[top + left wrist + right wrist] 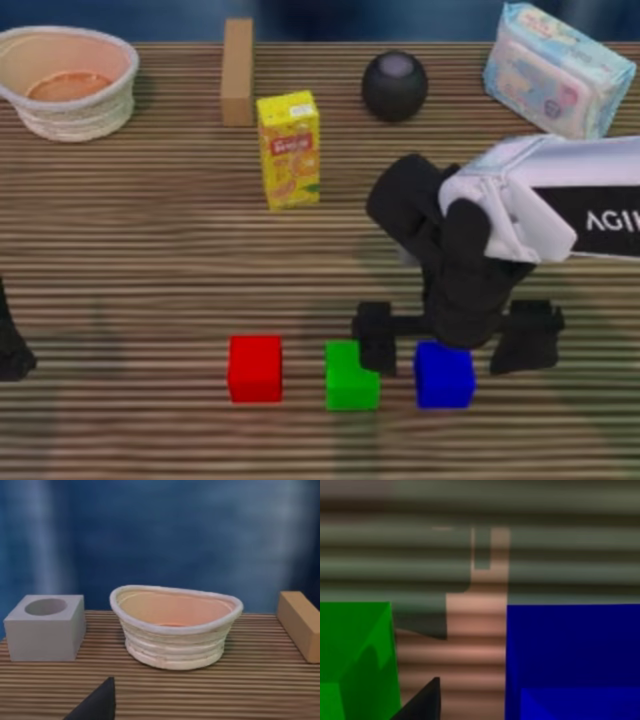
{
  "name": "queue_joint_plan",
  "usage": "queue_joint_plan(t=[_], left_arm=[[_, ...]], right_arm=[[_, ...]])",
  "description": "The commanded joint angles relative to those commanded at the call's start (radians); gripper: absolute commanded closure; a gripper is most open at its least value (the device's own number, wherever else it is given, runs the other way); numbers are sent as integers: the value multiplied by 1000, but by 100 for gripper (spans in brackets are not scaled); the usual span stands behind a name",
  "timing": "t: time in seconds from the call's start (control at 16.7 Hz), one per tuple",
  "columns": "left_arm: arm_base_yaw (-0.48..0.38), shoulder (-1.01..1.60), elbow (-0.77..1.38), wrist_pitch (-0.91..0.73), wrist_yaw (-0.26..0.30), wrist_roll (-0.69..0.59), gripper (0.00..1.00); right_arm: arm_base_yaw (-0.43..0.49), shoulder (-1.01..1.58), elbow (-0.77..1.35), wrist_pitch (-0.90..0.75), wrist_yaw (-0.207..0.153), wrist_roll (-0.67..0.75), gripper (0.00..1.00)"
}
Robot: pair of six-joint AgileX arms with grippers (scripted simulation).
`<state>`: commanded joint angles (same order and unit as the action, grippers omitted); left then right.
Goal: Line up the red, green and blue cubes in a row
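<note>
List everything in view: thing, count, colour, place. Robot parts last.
red cube: 1, red, front, left end of row
green cube: 1, green, middle of row
blue cube: 1, blue, right end of row
juice carton: 1, yellow, centre
wooden block: 1, tan, back
ball: 1, black, back
basket: 1, cream, back left
wipes pack: 1, pale blue, back right
holed block: 1, grey, beside basket
right gripper: open, over blue cube
left gripper: left edge, parked

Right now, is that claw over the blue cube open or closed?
Open. In the top view the right claw has its two fingers spread wide apart above the blue cube, holding nothing; one finger overlaps the green cube.
</note>
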<state>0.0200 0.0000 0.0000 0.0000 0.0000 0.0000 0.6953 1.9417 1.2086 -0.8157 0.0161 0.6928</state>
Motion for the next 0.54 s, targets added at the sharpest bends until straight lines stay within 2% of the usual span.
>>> queue_joint_plan(t=[0.54], left_arm=[[0, 0, 0, 0, 0, 0, 0]], right_arm=[[11, -99, 157, -257, 0, -1, 0]])
